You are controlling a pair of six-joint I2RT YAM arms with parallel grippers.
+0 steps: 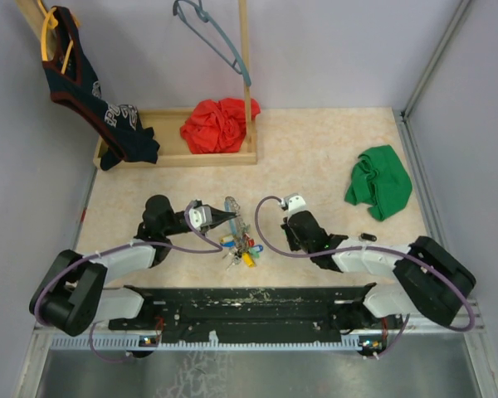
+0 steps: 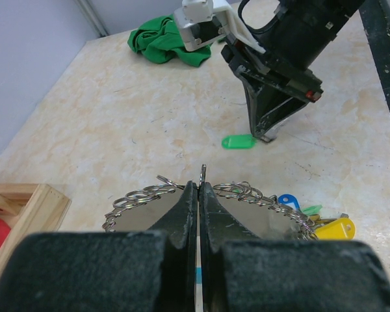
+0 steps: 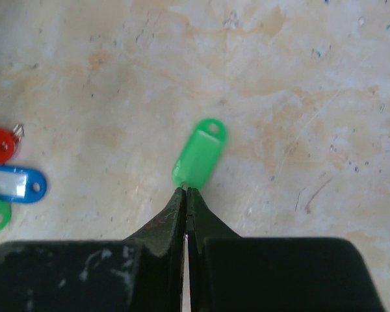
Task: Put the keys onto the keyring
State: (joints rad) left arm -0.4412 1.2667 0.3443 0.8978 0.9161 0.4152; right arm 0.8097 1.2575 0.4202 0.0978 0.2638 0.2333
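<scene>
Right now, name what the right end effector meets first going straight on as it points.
The green key tag, lying right at the right end effector's shut tips, possibly touching.

left claw [image 2: 200, 185] closed tight, held low, right claw [image 3: 185, 190] closed tight, tips pointing steeply down

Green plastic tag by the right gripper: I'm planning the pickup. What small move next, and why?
Probably open the right gripper: its jaws are shut, tips at the near end of the green plastic tag, which lies flat and seemingly ungripped.
</scene>
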